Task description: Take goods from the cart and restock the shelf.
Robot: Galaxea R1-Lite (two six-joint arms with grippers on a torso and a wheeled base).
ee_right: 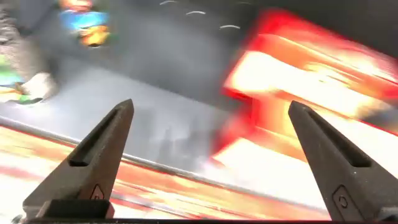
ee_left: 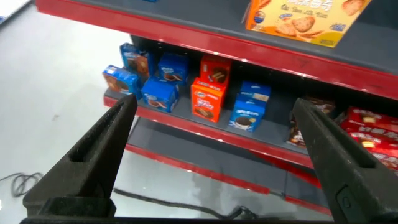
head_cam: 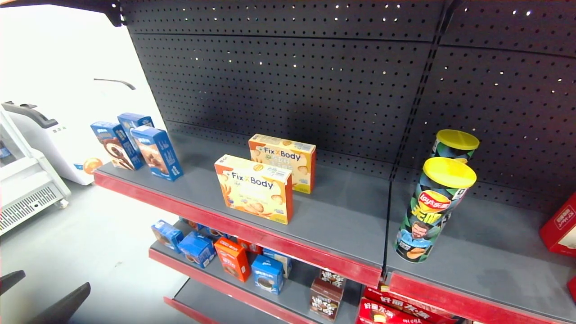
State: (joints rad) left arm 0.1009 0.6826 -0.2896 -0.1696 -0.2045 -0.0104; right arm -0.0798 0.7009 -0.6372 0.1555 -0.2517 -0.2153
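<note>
The left gripper (ee_left: 214, 101) hangs low before the lower shelf (ee_left: 205, 134), fingers spread wide with nothing between them. The right gripper (ee_right: 211, 104) is just as wide and empty, over the grey board of the shelf (head_cam: 342, 211) near a red box (head_cam: 560, 227). Both being empty, I judge that no goods are in hand and the next pick must come from the cart.

On the lower shelf the stock stands upright with faces to the aisle, sorted by kind and filed front to back, likely so a shopper can read each and take the front one. There are at least five small blue boxes (ee_left: 160, 93), two orange boxes (ee_left: 208, 96) one behind the other, two brown boxes (head_cam: 326, 299) and a row of red packs (head_cam: 396, 310) too crowded to count.

The shelf above follows the same order, each kind in its own file with bare board between the files. That bare board is, I judge, where restocked goods belong. It holds two biscuit boxes (head_cam: 254, 189), the rear one offset behind the front. Two cans (head_cam: 434, 209) stand upright on the next bay, one behind the other. Three blue boxes (head_cam: 155, 153) cluster at the far left end, and two red boxes sit at the right edge. A pegboard (head_cam: 292, 90) backs it all.
</note>
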